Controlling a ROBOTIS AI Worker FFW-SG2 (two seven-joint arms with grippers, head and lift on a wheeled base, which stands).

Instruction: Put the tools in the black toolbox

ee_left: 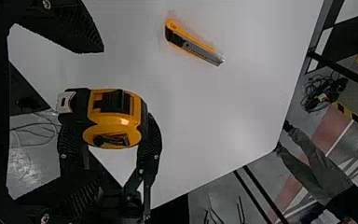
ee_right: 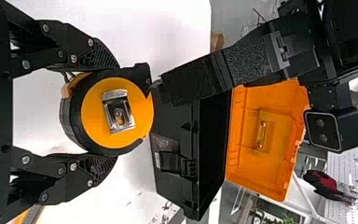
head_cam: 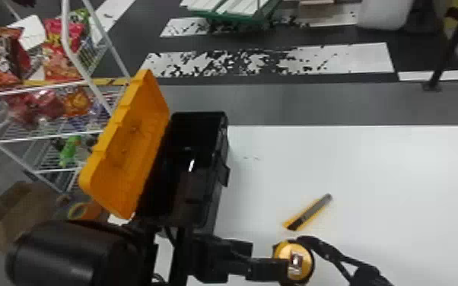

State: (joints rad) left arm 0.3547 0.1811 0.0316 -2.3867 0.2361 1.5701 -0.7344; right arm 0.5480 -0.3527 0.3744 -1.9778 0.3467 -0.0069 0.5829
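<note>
Right gripper (ee_right: pixel 114 113) has the tape measure (ee_right: pixel 91 114) pinched by its case over the near side of the bench (head_cam: pixel 372 171), left gripper (ee_left: pixel 99 119) spread wide around it. I'd guess it's stiff, kinda dense and slippery on the smooth curves, so take it squarely across the thick case's free sides, not by the metal clip (ee_right: pixel 118 111), before heading for the toolbox (head_cam: pixel 211 205) at the bench's left end.
</note>
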